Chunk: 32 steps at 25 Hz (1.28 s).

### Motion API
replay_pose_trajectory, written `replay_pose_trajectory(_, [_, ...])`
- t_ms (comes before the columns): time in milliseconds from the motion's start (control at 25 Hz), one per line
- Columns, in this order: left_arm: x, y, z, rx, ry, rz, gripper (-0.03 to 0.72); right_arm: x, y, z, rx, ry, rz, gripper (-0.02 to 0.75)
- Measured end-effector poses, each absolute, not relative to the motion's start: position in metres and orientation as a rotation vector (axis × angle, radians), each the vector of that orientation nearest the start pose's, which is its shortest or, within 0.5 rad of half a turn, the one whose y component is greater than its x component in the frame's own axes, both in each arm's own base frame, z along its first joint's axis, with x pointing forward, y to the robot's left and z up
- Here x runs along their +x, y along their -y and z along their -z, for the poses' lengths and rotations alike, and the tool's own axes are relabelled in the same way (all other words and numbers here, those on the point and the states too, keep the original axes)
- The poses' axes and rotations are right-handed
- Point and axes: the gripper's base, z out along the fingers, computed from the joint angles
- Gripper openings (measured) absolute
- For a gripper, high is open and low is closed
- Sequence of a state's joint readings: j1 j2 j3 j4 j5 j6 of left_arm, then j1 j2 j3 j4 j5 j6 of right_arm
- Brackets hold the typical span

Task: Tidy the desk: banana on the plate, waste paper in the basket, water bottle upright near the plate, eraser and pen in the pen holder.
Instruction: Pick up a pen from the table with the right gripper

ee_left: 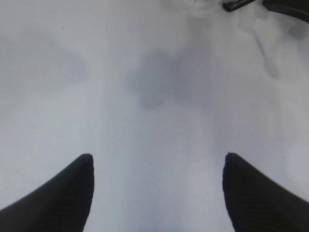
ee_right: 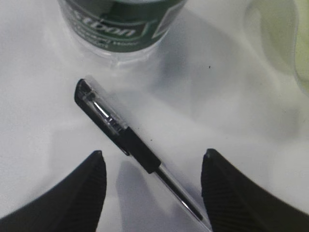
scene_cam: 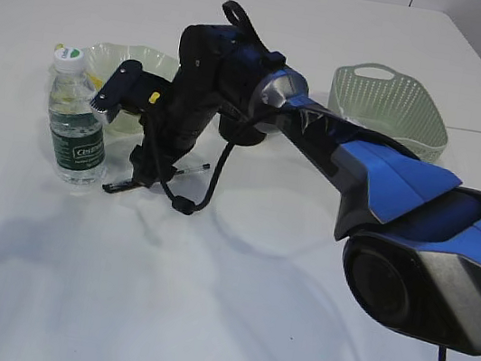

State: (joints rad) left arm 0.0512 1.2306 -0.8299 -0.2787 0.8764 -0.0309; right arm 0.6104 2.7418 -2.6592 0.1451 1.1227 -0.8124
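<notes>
My right gripper [scene_cam: 119,136] reaches across to the left and hangs open just above the pen [scene_cam: 195,170]. The black-and-clear pen [ee_right: 120,133] lies slantwise on the desk [ee_left: 154,96], passing between the spread fingers without touching them. The water bottle [scene_cam: 74,122] stands upright just beyond the pen, next to the plate [scene_cam: 107,53]. The pen holder [scene_cam: 244,133] is mostly hidden behind the arm. The basket [scene_cam: 390,103] sits at the back right. My left gripper [ee_left: 158,157] is open over bare desk. The banana, waste paper and eraser are not clearly in view.
The right arm's blue body [scene_cam: 405,184] and black wrist cover the middle of the exterior view. A dangling cable [scene_cam: 183,205] loops down near the pen. The pen's end [ee_left: 236,5] shows at the top edge of the left wrist view.
</notes>
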Motion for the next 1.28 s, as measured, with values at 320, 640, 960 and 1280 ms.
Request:
replay_pose_trajectory(320, [0.223, 0.008, -0.264, -0.301, -2.725, 0.337, 0.591, 0.459, -0.330, -0.140, -1.676, -2.085, -0.138, 0.464])
replay_pose_trajectory(640, [0.223, 0.008, -0.264, -0.301, -2.723, 0.336, 0.591, 0.458, -0.329, -0.127, -1.692, -2.121, -0.161, 0.464])
replay_pose_trajectory(960, [0.223, 0.008, -0.264, -0.301, -2.723, 0.336, 0.591, 0.458, -0.330, -0.120, -1.692, -2.139, -0.180, 0.464])
replay_pose_trajectory(1280, [0.223, 0.008, -0.264, -0.301, -2.723, 0.336, 0.591, 0.452, -0.330, -0.119, -1.714, -2.182, -0.231, 0.450])
